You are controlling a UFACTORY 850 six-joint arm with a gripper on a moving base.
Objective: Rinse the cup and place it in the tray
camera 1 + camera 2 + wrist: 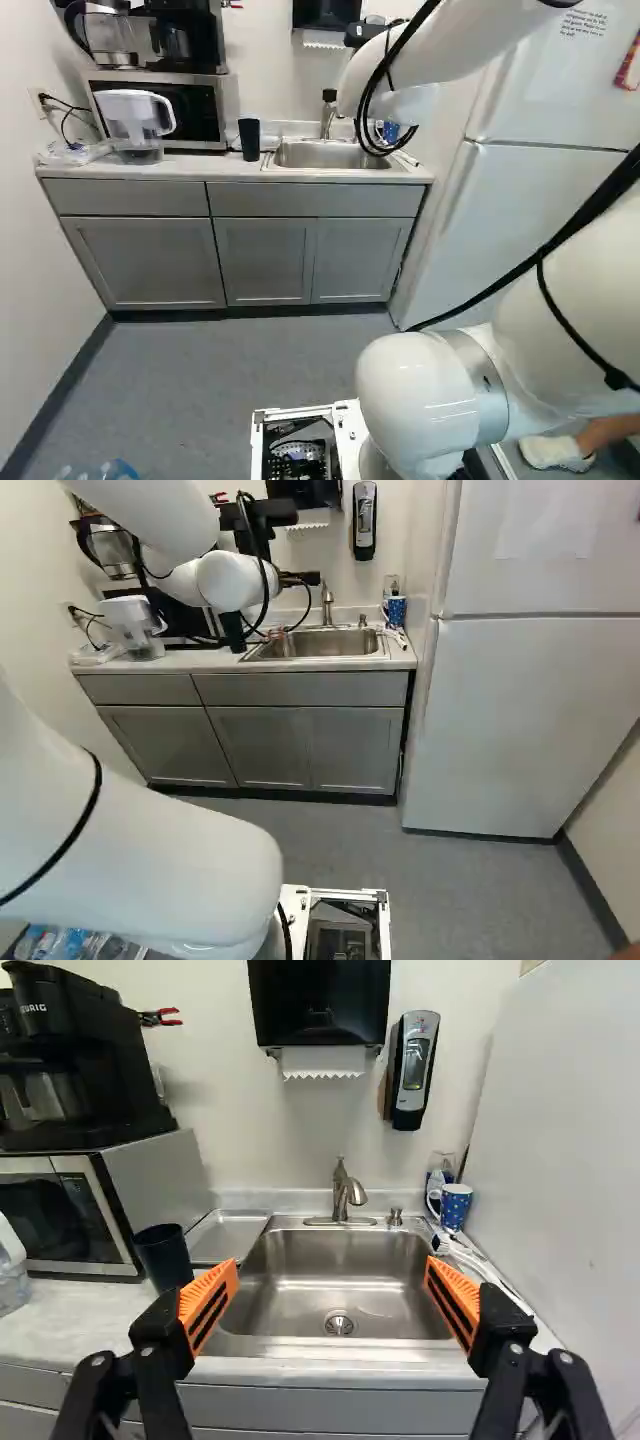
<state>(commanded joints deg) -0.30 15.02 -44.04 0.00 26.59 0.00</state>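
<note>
Gripper, black, two-fingered (277,614): fingers wide apart, orange ridged pads (210,1305) facing each other, nothing clamped. Ahead, between them: rectangular stainless-steel sink (330,1253) with brushed-metal faucet (347,1196). Dark, tapered, handleless cup (165,1258) upright on the pale countertop (60,1328), just beyond one finger and near the silver-and-black microwave (70,1210). Shallow silver metal tray (228,1235) lies between cup and sink (blue white-spotted mug (456,1206) stands across the sink, a separate item).
</note>
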